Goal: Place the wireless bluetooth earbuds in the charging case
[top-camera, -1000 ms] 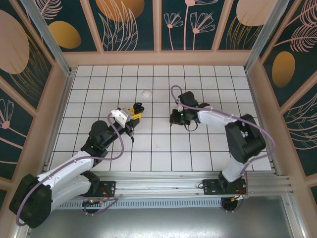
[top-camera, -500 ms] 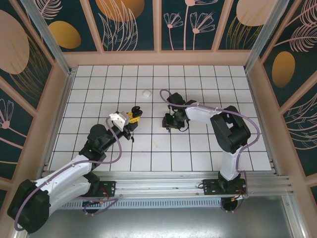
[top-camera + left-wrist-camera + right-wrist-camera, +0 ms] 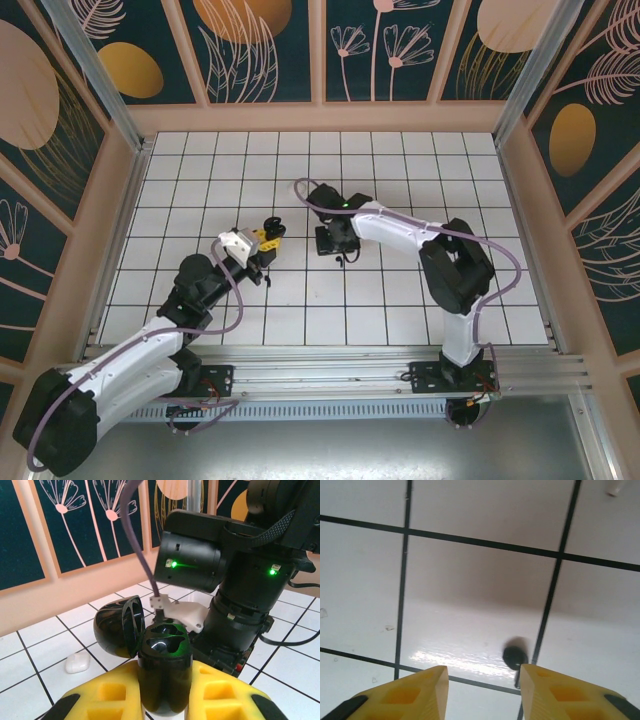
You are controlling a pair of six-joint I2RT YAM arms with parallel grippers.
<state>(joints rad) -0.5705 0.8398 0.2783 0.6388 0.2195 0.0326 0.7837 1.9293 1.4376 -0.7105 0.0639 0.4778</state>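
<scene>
Top external: right arm [image 3: 390, 225] swung left, nearer charging case [image 3: 272, 222]; jaws parted.

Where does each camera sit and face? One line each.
Top external: overhead behind the bases, facing down on the table; both arms.
Left wrist: over the left gripper holding the open charging case, toward the right arm.
Right wrist: down past the open right gripper at a black earbud.
Shared: top and left wrist show the case.

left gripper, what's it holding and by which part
The left gripper is shut on the black charging case, clamping its lower body between the yellow fingers. The lid stands open.
</scene>
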